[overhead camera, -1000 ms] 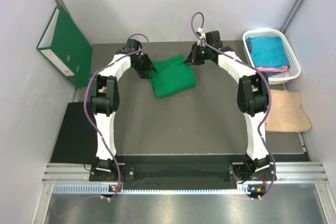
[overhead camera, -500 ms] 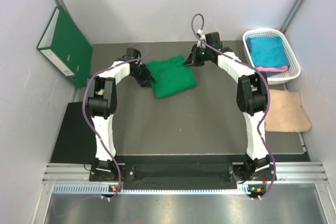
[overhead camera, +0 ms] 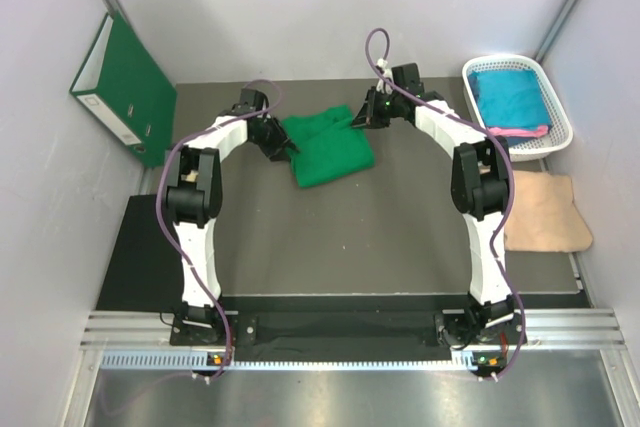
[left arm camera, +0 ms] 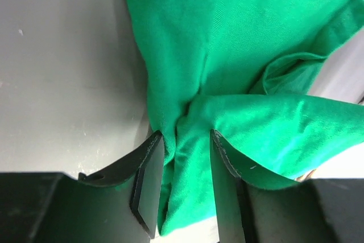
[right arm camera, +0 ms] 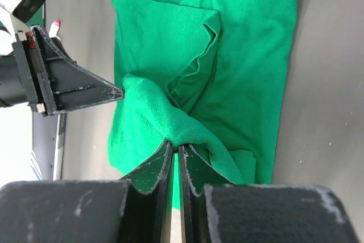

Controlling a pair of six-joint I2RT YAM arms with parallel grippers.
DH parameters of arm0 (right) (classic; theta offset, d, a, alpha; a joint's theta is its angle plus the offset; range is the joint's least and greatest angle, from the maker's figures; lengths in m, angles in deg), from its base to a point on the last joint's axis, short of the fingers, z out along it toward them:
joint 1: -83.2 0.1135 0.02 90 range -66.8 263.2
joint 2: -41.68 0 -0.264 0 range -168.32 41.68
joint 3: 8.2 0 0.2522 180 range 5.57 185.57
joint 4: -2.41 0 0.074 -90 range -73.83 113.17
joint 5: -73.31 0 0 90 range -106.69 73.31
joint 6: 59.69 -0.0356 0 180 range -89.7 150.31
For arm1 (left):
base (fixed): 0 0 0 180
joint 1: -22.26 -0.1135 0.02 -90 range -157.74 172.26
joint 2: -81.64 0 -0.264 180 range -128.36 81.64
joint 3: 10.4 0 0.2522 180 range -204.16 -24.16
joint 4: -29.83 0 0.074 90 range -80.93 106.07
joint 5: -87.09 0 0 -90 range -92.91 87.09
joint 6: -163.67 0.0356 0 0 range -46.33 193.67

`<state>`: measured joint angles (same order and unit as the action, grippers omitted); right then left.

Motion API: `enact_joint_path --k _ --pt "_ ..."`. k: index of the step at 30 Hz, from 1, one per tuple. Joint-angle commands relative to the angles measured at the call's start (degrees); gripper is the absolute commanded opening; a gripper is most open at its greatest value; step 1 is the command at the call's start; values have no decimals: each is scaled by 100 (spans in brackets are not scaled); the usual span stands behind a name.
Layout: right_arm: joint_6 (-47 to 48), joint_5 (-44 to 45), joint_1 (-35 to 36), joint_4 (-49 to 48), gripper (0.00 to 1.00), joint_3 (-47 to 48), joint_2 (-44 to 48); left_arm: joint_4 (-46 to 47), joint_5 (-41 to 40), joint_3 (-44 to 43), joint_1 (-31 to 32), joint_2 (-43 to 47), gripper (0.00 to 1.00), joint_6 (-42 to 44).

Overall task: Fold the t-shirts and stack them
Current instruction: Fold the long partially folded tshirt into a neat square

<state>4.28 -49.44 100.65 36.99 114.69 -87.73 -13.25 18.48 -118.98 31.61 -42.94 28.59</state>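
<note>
Top external view shows the bright green t-shirt (overhead camera: 330, 152) bunched at the far middle of the dark table (overhead camera: 340, 237), with the left gripper (overhead camera: 287, 150) part open around its left edge and the right gripper (overhead camera: 357, 119) pinching a fold at its far right corner.

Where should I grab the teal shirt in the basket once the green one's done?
Pinch the top layer near the middle of the teal shirt, straight down from above: the walls of the white basket surround it, blocking sideways approach, and it lies flat. The right gripper sits nearer, but it pinches the green shirt now.
</note>
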Motion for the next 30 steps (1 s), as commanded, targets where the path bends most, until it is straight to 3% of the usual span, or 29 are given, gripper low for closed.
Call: enact_joint_path --k 1,30 --pt "-61 -100 -58 -254 5 22 108 58 -90 -124 24 714 42 96" --pt "-70 -161 -66 -236 6 -5 38 313 -275 166 76 135 41 70"
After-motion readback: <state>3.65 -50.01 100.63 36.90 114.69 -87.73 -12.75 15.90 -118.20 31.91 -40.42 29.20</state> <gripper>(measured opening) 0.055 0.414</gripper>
